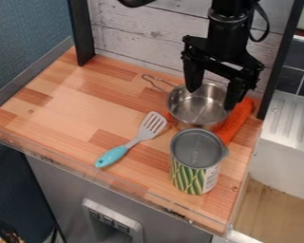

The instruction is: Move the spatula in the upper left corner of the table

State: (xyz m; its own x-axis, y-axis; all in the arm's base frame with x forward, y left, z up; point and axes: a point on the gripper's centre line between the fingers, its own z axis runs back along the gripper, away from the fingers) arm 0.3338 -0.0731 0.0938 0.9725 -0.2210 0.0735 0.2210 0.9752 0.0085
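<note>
- My gripper [212, 98]: released, fingers spread wide, nothing between them. Pointing down over the pot, upper right part of the table in the camera view. Can't tell if a fingertip touches the rim.
- Pot [197, 108]: metal, upright, right under me. Wire handle [156, 82] sticks out toward the back left.
- Orange item [236, 122]: long, lying along the right side of the pot, partly hidden by it. A bit of orange also shows at the pot's left. Can't tell what it is.
- Can [195, 163]: standing upright in front of the pot, grey top, green and yellow print on the side.
- Spatula [144, 135]: flat on the table, left of the can and apart from it. Slotted grey head points up and right, near the pot; turquoise handle [111, 156] points down and left, near the front edge. It's around mid-table left to right, not in the upper left corner.
- Table [85, 104]: wood-block top, dark posts at the back left and right, whitish plank wall [138, 35] behind.
- Ridged white drainer [291, 126]: off to the right, beside the table.
</note>
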